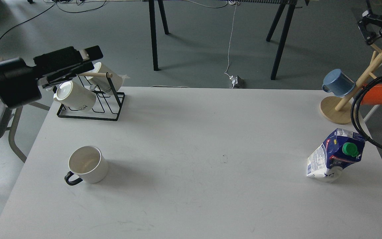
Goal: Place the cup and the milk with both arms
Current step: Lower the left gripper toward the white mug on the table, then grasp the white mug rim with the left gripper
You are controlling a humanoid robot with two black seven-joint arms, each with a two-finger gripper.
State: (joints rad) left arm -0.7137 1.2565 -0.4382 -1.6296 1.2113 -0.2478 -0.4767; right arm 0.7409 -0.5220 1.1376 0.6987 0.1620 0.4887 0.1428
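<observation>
White tabletop point(191, 186) fills the view, mostly bare, with grey floor and dark trestle legs beyond. Nearest on the left stands the cup point(88, 164), upright, its black handle turned toward me and to the left; on the right, close to the table's edge, stands the milk point(336, 155), green cap facing front. Both sit free, well apart from each other. Farther back, the left gripper point(90, 54) hangs over the black rack point(91, 106) with its white mugs; I cannot tell whether its fingers are spread or pressed together. The right gripper point(368, 25) sits high at the corner above the wooden mug tree point(340, 111), fingers apparently parted and holding nothing. To do the reach well, I judge each arm should descend on its own side, left fingers clear of the handle, right ones squeezing the soft carton gently.
</observation>
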